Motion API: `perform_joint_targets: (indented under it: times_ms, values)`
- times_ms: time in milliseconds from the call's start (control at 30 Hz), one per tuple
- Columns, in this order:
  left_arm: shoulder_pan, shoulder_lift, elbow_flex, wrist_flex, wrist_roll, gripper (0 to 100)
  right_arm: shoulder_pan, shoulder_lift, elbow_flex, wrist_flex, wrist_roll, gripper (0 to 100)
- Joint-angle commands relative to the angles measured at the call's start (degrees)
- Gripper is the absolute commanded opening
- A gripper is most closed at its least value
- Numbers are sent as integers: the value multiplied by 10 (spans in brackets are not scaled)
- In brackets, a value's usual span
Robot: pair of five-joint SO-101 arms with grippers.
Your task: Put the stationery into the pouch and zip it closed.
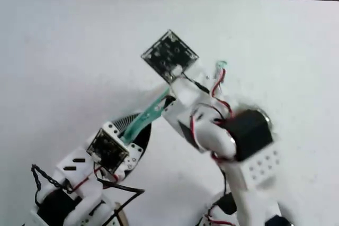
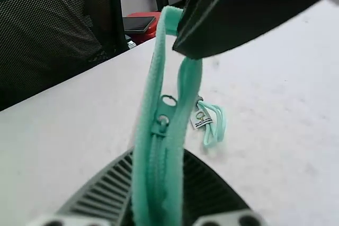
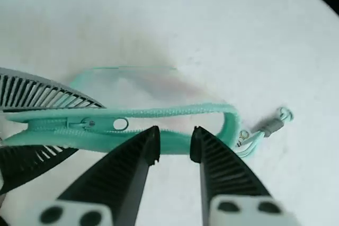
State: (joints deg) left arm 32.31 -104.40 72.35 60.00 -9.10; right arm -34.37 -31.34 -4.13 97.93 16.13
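Zipping is judged to be the step in hand: the pouch on the table is pinched at its green zip by the left gripper, the right gripper is held with fingers a little apart beside it, and the zip pull must be grabbed next.

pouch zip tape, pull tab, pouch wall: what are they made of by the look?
Zip tape: woven fabric, matte teal; a ribbed weave shows. Pull tab: likely metal or hard plastic painted teal; smooth, thin, with a punched hole. Wall of the pouch: probably soft clear plastic; the white table shows through it.
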Motion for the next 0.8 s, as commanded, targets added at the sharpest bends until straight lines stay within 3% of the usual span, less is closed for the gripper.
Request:
perform_joint_targets:
  times_ms: [0,133,300,500,767]
  values:
    - [0,-4,-3,-16,-4,24,-1,15,-27,7,-21,119]
    - [0,-4,-3,-16,-4,24,-65,18,-2,9,-28,127]
    - [0,-4,-2,-16,-4,24,-110,15,15,9,-77,271]
    - [0,-4,-2,-16,-4,24,-115,15,3,10,-108,268]
    - [0,-4,-2,-16,-5,24,-176,15,4,10,-114,269]
